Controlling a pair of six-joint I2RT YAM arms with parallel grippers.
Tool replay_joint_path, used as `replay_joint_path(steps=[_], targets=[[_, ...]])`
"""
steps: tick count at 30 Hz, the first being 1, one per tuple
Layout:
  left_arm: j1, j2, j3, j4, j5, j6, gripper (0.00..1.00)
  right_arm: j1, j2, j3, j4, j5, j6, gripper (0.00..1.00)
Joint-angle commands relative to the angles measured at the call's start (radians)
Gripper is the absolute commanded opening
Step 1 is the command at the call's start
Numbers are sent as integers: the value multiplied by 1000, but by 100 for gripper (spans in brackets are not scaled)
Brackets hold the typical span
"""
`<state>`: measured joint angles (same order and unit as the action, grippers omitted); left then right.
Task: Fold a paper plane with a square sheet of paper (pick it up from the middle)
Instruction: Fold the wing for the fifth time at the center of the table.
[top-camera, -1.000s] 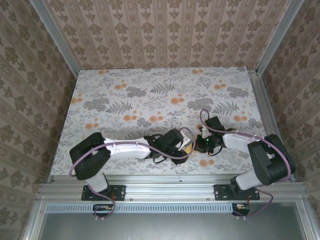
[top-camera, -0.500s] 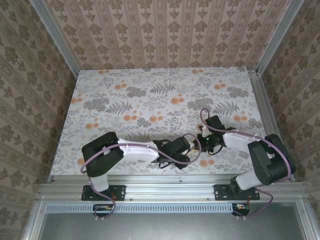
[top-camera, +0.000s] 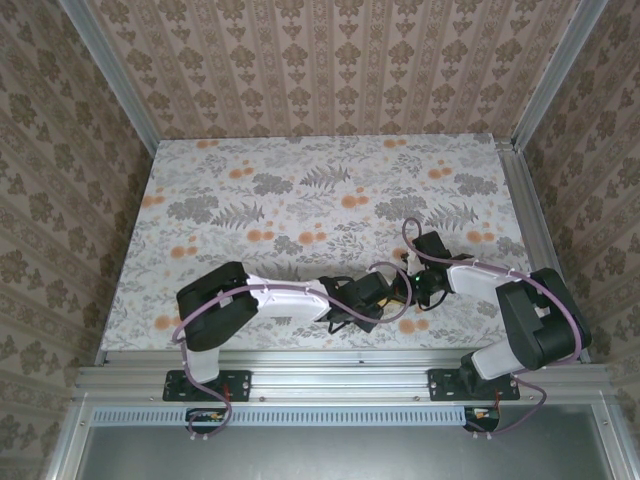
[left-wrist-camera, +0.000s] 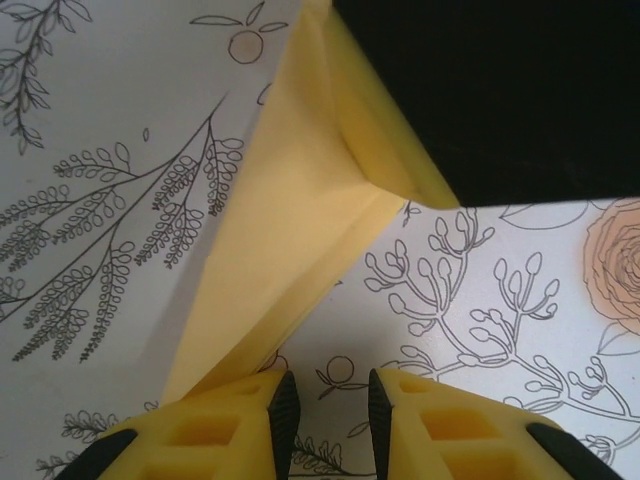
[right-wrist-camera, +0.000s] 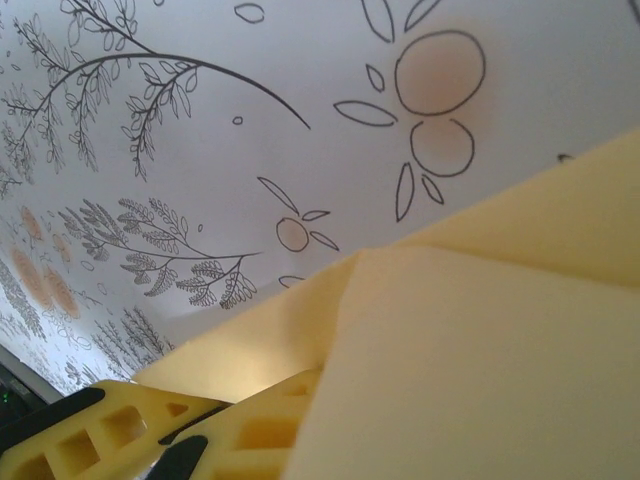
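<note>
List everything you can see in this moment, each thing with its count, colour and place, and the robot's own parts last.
square sheet of paper: one, mustard yellow, partly folded, between the two grippers
table: one, white cloth with grey leaf and orange flower prints, centre
walls: three, brown patterned wallpaper, back and both sides
metal rail: one, silver, along the near edge
left arm: one, white and black, reaching right
right arm: one, white and black, reaching left
left gripper: one, yellow fingers, a narrow gap between them, at the paper's corner
right gripper: one, black, at the paper's other end
</note>
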<state>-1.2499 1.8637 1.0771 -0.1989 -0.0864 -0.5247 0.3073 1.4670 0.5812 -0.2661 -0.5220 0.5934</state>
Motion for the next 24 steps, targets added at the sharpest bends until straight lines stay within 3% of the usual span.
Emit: replay_joint_path(steps=[1, 24], targets=[[6, 58, 13, -59, -69, 15, 30, 10, -41, 14, -32, -32, -14, 0], [18, 69, 21, -78, -76, 26, 31, 4, -99, -41, -113, 14, -39, 0]])
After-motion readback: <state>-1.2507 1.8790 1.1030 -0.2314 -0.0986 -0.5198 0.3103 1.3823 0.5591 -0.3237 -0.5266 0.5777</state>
